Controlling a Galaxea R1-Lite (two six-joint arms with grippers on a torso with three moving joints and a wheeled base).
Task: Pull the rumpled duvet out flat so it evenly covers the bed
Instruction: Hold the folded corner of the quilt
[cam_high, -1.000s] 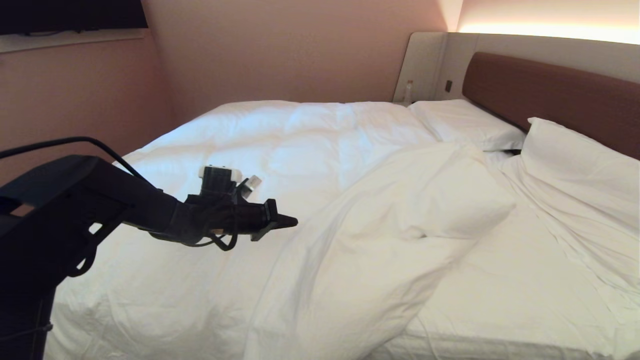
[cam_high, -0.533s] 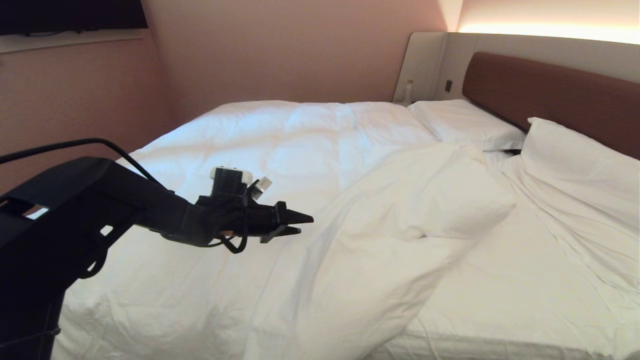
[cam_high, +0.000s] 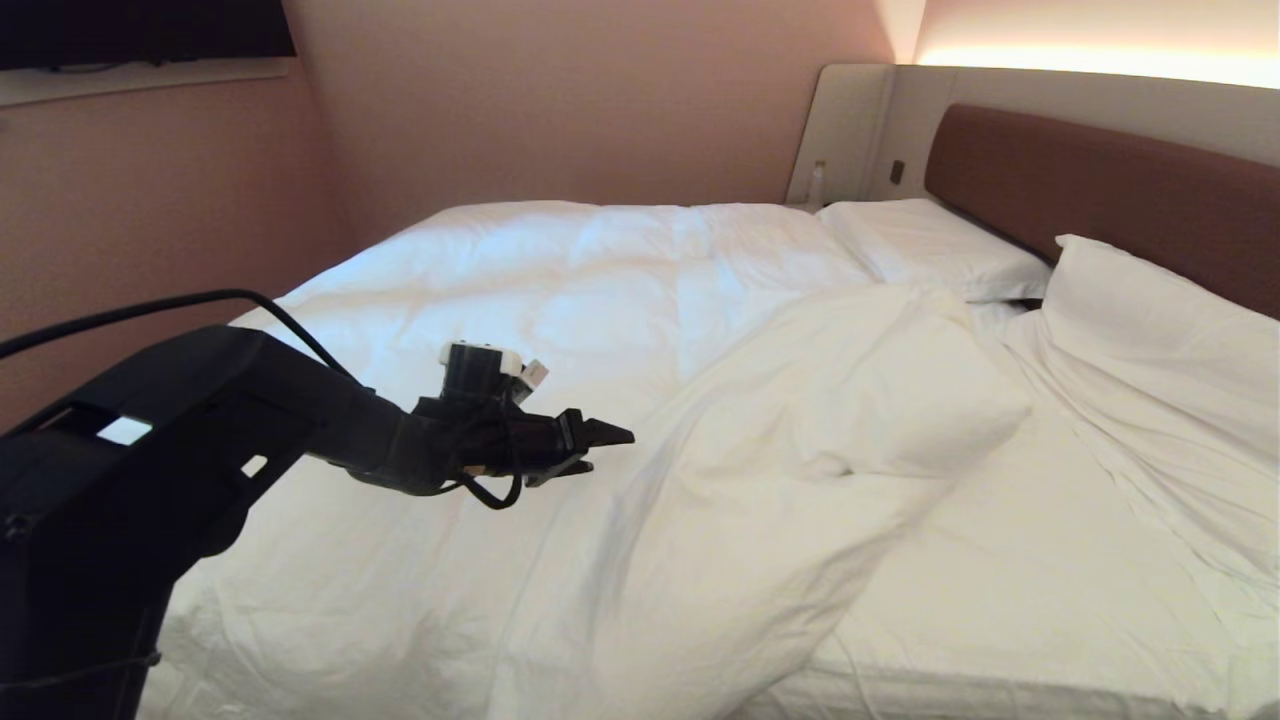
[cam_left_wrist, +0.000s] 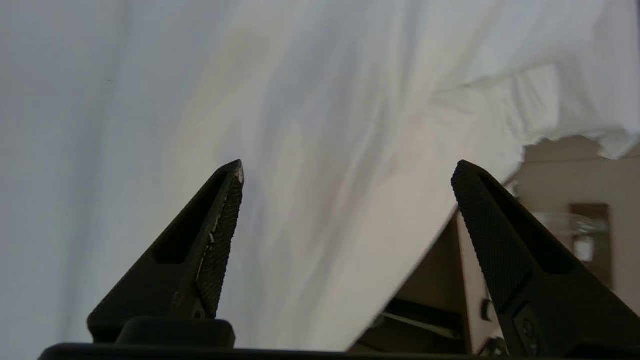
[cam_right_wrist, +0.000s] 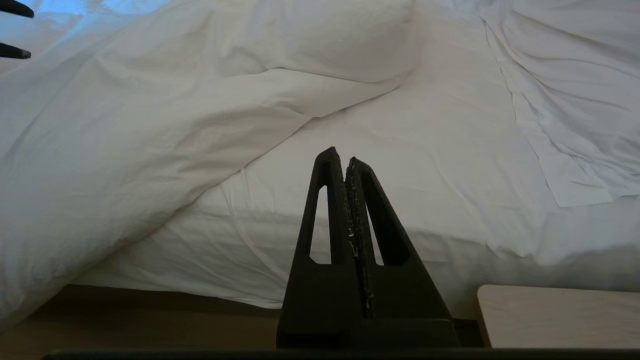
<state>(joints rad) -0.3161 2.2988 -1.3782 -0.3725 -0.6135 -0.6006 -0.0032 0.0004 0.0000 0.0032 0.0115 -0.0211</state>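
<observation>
Pink walls close off the upper left of the head view, and below them the bed (cam_high: 1000, 600) fills most of the frame, its brown headboard (cam_high: 1100, 190) at upper right. Across the frame's middle and left the duvet (cam_high: 620, 330) lies rumpled, one thick fold heaped at centre, baring the sheet (cam_high: 1020, 590) at lower right beneath two pillows (cam_high: 940, 245). At centre left my left gripper (cam_high: 608, 444) hovers over the duvet with fingers spread and empty, while my right gripper (cam_right_wrist: 345, 162), low by the bed's edge, has its fingers pressed together.

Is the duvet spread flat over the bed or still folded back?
Folded back. The duvet doubles over in a thick fold, leaving the mattress sheet bare below the pillows.
</observation>
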